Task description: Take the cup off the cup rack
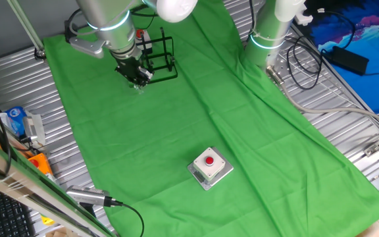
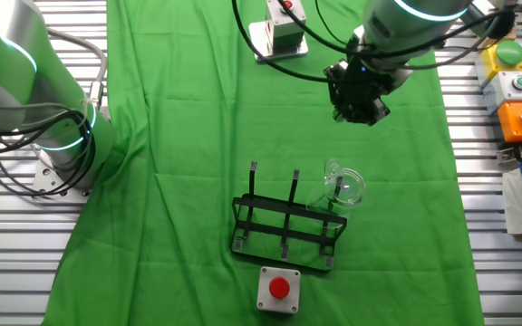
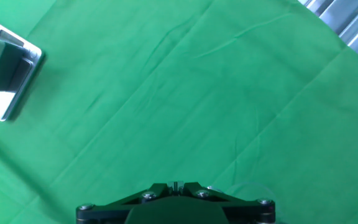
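The black wire cup rack (image 2: 288, 226) stands on the green cloth; in the first fixed view it (image 1: 161, 56) shows just behind the arm. The clear cup (image 2: 344, 186) is at the rack's right end, beside a post. I cannot tell whether it hangs on the post or rests on the cloth. My gripper (image 2: 361, 104) hovers beyond the cup, apart from it, and holds nothing. In the hand view its fingertips (image 3: 176, 185) are together over bare cloth. In the first fixed view the gripper (image 1: 137, 76) is next to the rack's front left.
A grey red-button box (image 2: 279, 288) sits close in front of the rack. Another red-button box (image 1: 210, 168) (image 2: 279, 27) lies farther off and shows at the hand view's left edge (image 3: 5, 74). A second arm's base (image 2: 57, 136) stands at the cloth's edge.
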`<act>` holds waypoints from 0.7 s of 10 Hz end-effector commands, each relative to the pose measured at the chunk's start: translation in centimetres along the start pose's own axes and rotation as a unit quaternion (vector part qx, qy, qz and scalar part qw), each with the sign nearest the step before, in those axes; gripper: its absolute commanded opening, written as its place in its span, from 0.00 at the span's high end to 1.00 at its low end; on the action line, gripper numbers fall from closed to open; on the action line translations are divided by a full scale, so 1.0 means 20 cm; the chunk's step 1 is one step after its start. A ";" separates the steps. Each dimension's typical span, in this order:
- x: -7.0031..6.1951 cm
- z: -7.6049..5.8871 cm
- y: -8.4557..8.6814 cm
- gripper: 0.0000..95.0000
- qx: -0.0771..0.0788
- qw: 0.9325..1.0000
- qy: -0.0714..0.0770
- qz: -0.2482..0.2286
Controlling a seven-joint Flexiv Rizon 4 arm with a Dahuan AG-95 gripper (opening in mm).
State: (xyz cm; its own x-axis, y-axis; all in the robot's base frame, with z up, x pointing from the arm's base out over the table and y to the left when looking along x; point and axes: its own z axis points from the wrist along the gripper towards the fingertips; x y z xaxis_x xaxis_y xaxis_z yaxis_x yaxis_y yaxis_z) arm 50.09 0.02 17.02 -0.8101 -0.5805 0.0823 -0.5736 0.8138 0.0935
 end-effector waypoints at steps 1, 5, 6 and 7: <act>0.01 0.00 0.00 1.00 0.005 1.000 -0.001 0.010; 0.01 0.00 0.00 1.00 0.006 1.000 -0.003 0.028; 0.01 0.00 0.00 1.00 0.006 1.000 -0.003 0.029; 0.01 0.00 0.00 1.00 0.006 1.000 -0.003 0.025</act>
State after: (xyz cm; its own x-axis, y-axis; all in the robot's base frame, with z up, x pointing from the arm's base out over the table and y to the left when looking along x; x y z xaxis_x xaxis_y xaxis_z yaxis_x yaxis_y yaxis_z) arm 50.02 0.01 16.99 -0.8382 -0.5392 0.0818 -0.5340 0.8419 0.0779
